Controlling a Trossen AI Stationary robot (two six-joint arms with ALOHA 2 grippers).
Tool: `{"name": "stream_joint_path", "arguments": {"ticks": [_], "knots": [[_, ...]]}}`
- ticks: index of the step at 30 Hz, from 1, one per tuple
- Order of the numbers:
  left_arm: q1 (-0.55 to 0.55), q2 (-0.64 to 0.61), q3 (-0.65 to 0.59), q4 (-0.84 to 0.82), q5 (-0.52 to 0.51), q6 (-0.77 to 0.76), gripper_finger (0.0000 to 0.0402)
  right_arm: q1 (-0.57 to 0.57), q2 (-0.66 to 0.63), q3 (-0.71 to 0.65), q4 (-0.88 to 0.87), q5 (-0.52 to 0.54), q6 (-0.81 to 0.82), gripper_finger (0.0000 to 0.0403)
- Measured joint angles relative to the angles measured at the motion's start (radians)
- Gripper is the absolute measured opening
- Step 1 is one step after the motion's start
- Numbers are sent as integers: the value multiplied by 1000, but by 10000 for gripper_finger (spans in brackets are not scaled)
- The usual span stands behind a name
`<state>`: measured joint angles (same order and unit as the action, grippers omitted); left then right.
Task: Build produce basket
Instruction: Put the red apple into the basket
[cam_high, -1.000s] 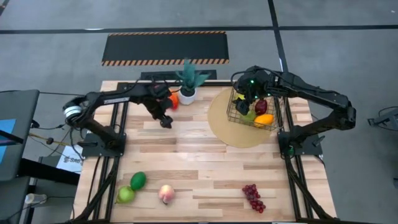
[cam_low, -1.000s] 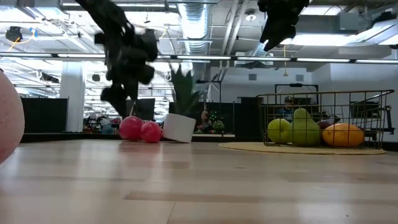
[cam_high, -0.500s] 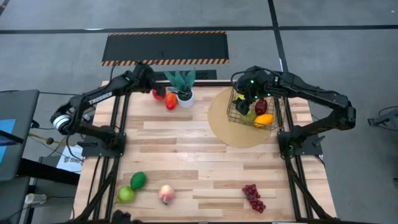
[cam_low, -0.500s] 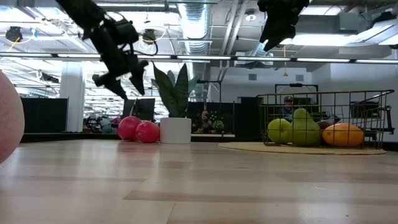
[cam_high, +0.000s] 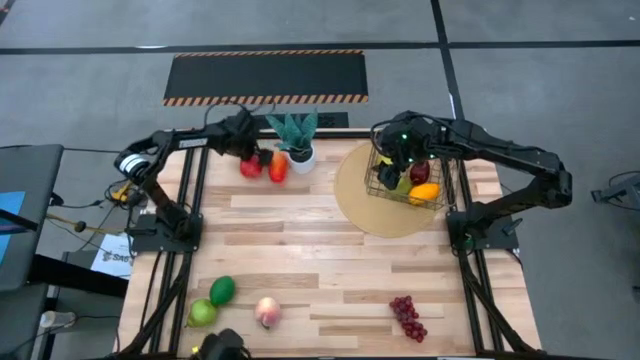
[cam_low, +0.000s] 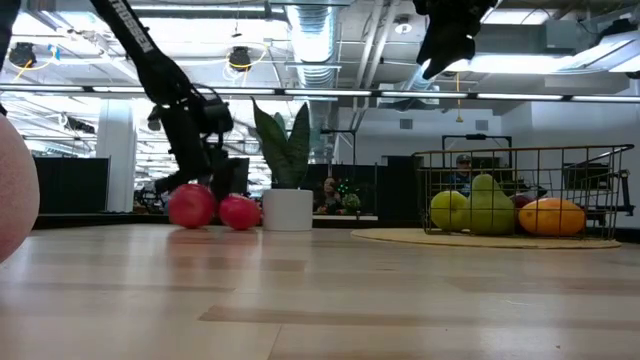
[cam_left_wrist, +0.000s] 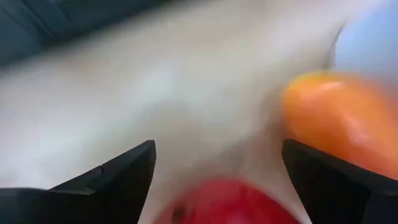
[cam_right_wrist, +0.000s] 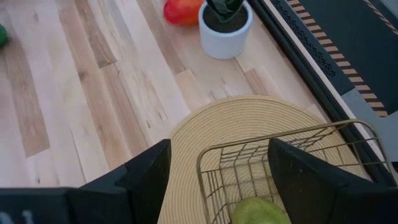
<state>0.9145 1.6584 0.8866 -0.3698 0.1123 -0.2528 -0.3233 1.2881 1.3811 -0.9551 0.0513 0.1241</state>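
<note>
A red apple (cam_high: 251, 167) and an orange-red pepper (cam_high: 277, 167) lie on the table's far left, beside a potted plant. My left gripper (cam_high: 256, 159) is down over the apple, open. In the left wrist view its fingers stand either side of the apple (cam_left_wrist: 224, 202), with the pepper (cam_left_wrist: 339, 118) just beyond one finger. The wire basket (cam_high: 410, 176) stands on a round mat and holds a pear (cam_low: 487, 205), a green apple (cam_low: 449, 211) and a mango (cam_low: 552, 216). My right gripper (cam_right_wrist: 217, 180) hangs open above the basket's rim (cam_right_wrist: 273, 140). My left gripper comes at the red apple (cam_low: 190, 205) steeply from above with one finger on each side of it. I cannot tell whether a finger touches the apple, which rests on the table.
The potted plant (cam_high: 297, 140) stands right behind the pepper. The round tan mat (cam_high: 360, 200) lies under the basket. Along the near edge lie an avocado (cam_high: 222, 290), a green apple (cam_high: 203, 312), a peach (cam_high: 267, 312) and purple grapes (cam_high: 407, 316).
My left gripper has swung from the table's middle toward the far left corner, tipped more steeply downward and come down over the red apple. The apple has shifted a little toward the near left, away from the pepper. The plant, tilted a second ago, stands upright.
</note>
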Motion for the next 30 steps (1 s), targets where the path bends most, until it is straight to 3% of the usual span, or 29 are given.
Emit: {"name": "stream_joint_path", "arguments": {"ticks": [8, 16, 21, 25, 30], "knots": [[-149, -23, -55, -17, 135, -24, 336, 18, 9, 0, 14, 0, 1, 286], [-374, -36, -91, -24, 88, -213, 336, 29, 16, 0, 13, 0, 7, 286], [-473, -46, -91, -45, -23, -460, 336, 50, 16, 0, 14, 0, 8, 286], [-504, -89, -99, -107, -220, -656, 336, 70, 16, 0, 14, 0, 10, 286], [-506, -189, -98, -142, -384, -751, 336, 94, 16, 0, 14, 0, 31, 286]]}}
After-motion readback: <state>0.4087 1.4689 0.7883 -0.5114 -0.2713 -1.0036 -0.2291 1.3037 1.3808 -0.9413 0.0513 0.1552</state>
